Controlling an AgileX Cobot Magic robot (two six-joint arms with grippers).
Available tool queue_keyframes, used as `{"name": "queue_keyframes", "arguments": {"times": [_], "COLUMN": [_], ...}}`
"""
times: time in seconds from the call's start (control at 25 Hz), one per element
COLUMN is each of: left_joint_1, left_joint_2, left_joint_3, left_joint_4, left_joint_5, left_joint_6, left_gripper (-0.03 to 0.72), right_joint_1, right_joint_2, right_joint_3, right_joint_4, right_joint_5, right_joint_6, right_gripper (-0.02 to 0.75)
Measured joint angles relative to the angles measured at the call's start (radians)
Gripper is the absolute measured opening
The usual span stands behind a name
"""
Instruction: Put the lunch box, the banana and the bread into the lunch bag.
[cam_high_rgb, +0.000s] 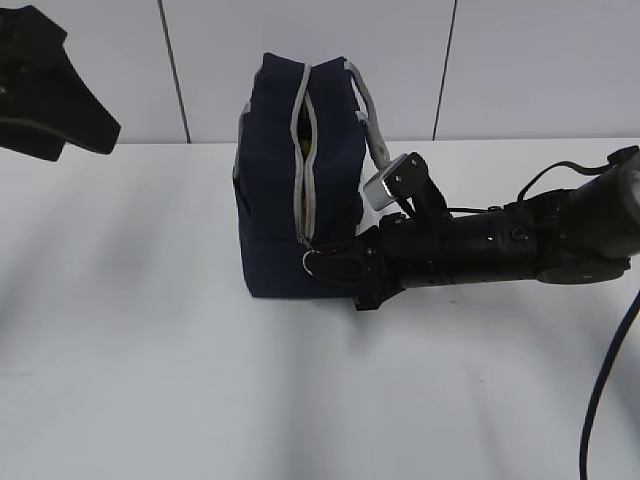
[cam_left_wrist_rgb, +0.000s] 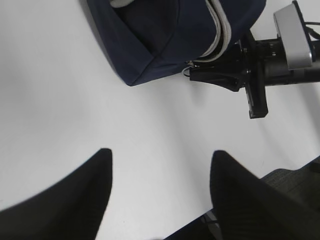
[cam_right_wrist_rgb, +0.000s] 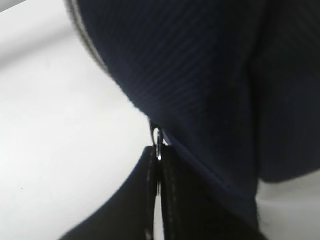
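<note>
At the far left, the left claw (cam_left_wrist_rgb: 160, 195) hangs well above the white desk (cam_high_rgb: 150, 350), its two dark fingers (cam_left_wrist_rgb: 65, 200) spread apart with nothing between them, well apart from everything else. Toward the middle stands the boxy navy-blue fabric lunch bag (cam_high_rgb: 275, 210), upright on the desk, its grey zipper (cam_high_rgb: 303, 150) running down the side that faces me and parted a little along its length. A thin sliver of yellow shows in that gap, though I cannot tell what it belongs to; the rest of the bag's inside is hidden. A grey strap handle (cam_high_rgb: 370, 115) loops off the bag's right shoulder. At the bottom end of the zipper sits a small metal ring pull (cam_high_rgb: 312, 262), and the right claw (cam_high_rgb: 335, 268) reaches in low from the right, lying almost level with the desk, its black fingers (cam_right_wrist_rgb: 172, 195) pressed together on that ring. Behind it the black arm (cam_high_rgb: 500, 240) stretches away to the right edge.
</note>
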Motion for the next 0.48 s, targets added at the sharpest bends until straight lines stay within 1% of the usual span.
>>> {"name": "queue_keyframes", "arguments": {"times": [0.36, 0.48], "left_joint_1": [0.0, 0.0], "left_joint_2": [0.0, 0.0], "left_joint_3": [0.0, 0.0], "left_joint_4": [0.0, 0.0], "left_joint_5": [-0.007, -0.007], "left_joint_6": [0.0, 0.0], "left_gripper": [0.433, 0.433], "right_joint_1": [-0.002, -0.016], "right_joint_2": [0.0, 0.0], "right_joint_3": [0.0, 0.0], "right_joint_4": [-0.006, -0.006], "right_joint_5": [-0.023, -0.023], "right_joint_6": [0.008, 0.011], "right_gripper": [-0.016, -0.016]}}
